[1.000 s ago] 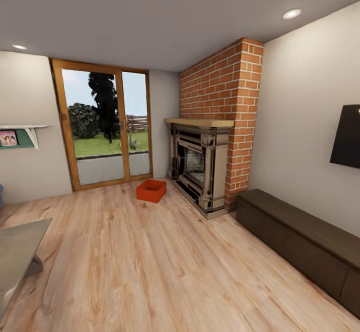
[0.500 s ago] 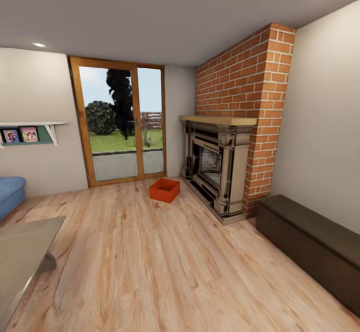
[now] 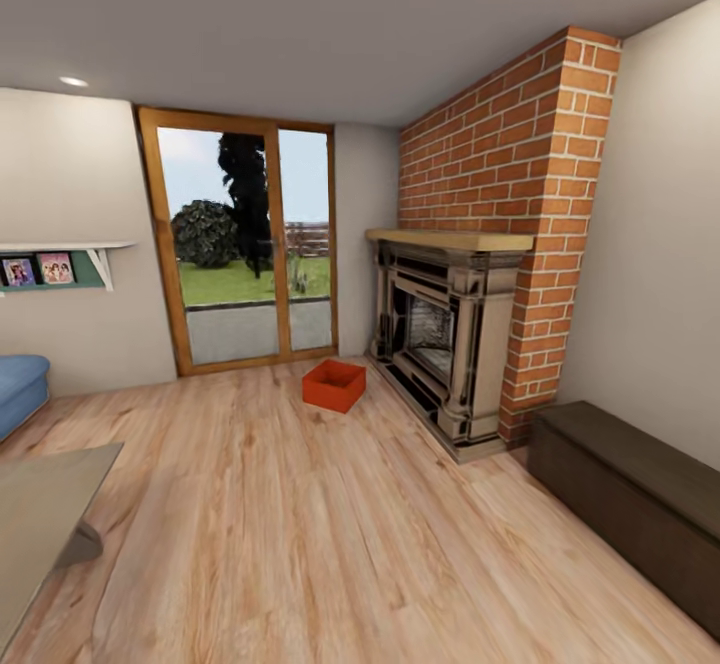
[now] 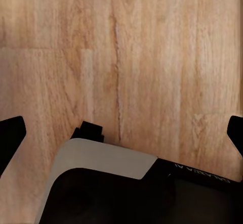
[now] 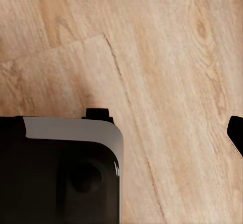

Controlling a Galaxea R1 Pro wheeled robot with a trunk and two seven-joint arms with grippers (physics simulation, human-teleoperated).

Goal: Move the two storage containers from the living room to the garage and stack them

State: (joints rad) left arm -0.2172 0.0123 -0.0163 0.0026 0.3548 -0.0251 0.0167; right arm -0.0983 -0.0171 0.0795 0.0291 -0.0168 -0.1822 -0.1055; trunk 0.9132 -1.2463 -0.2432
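Living room: wide light plank flooring, brick fireplace at right, wood-framed glass doors beyond, dark low cabinet along the right wall, grey glass-topped low table at near left. One orange-red storage container on the planks, open side up, between doors and fireplace hearth, well apart from here. Left pincer: tips at the frame edges, spread wide, empty over bare planks. Right pincer: one tip visible, opening impossible to judge, nothing seen in it. Best approach, probably: straight across open floor, clear of the hearth, squaring up to a long side before lowering the arms.
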